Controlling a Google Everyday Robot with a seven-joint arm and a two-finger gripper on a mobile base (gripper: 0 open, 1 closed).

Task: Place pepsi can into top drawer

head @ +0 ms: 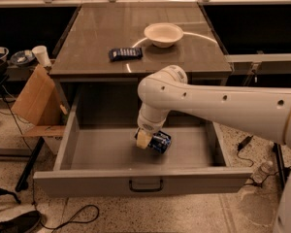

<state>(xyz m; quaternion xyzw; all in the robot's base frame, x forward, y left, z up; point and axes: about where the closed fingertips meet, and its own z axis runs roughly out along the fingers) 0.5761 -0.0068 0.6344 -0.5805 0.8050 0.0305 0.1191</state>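
The top drawer (99,152) stands pulled wide open below the grey counter, with a dark handle (145,184) on its front panel. My white arm reaches down into it from the right. My gripper (148,139) is inside the drawer near the middle and is opening around the pepsi can (160,142). The dark blue can lies tilted on its side, low over the drawer floor; I cannot tell whether it touches. One cream finger pad (143,139) shows on the can's left side; the other finger is hidden.
On the countertop (92,33) sit a cream bowl (163,34) and a flat dark blue snack packet (125,54). A cardboard box (35,98) leans left of the drawer, near a white cup (41,56). Cables and a plastic bottle (264,171) lie on the floor.
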